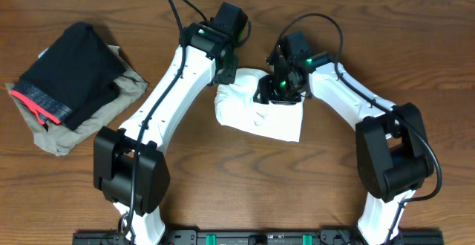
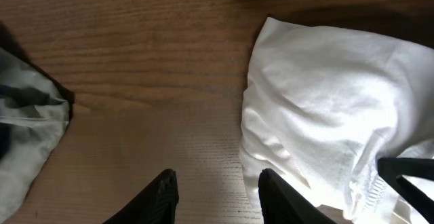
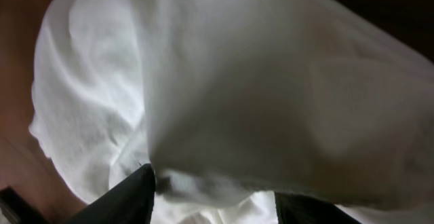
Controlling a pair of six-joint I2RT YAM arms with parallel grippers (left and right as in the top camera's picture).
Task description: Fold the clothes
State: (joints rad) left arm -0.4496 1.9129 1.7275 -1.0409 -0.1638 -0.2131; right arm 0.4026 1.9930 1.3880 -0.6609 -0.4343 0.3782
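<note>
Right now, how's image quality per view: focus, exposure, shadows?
Overhead: evenly lit and sharp, only faint shadows on the brown wooden table. Left wrist: wood grain crisp, the bundled white T-shirt bright, nearly washed out along its lower folds, top right corner dark. Right wrist: the shirt fills the frame, dim and out of focus, with deep shadow top right.

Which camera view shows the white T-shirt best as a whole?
The overhead view: the white T-shirt lies as one folded bundle with most of its outline visible. The left wrist view shows only one side of it; the right wrist view is so close that cloth fills the frame.
</note>
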